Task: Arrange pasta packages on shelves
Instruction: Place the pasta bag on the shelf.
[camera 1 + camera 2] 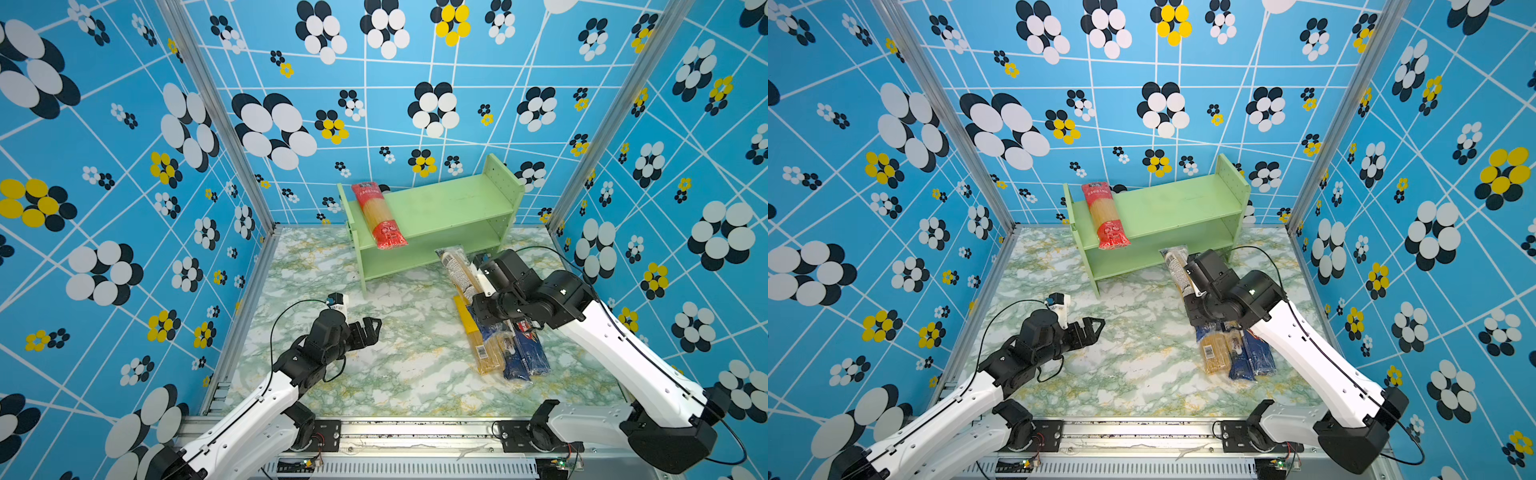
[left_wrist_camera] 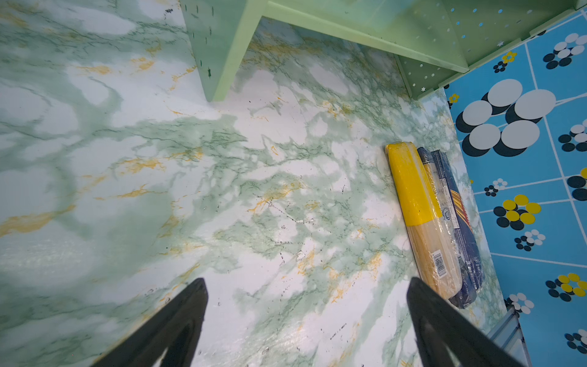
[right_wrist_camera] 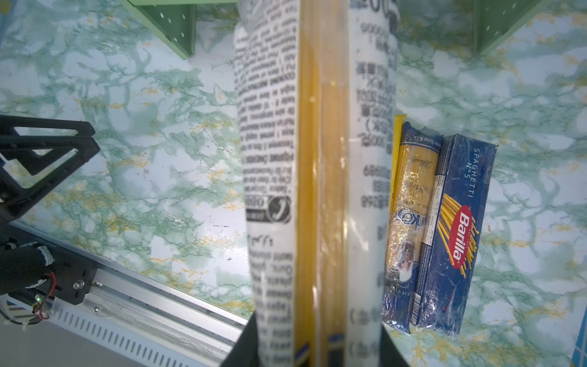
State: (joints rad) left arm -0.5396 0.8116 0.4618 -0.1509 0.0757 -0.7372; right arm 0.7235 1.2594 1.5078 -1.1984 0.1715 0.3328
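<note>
- While my right gripper (image 3: 316, 346) is clamped on the clear pack (image 1: 457, 268), the pack's far end is at the front edge of the lower tier of the shelf (image 1: 449, 208).
- My left gripper (image 2: 306, 282) hangs with jaws apart over open table (image 1: 395, 374).
- The red pack (image 1: 379, 216) overhangs the top tier's front edge.
- The yellow pack (image 2: 413, 190), brownish pack (image 3: 409, 206) and blue pack (image 3: 454, 228) lie touching; the blue reads "Barilla", "SPAGHETTI N°5".

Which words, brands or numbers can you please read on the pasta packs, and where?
"Barilla": dark blue pack.
"SPAGHETTI N°5": same pack.
White label of the clear pack: fine print, too blurred.
Lettering on the red pack and brownish pack: too small to read.
</note>
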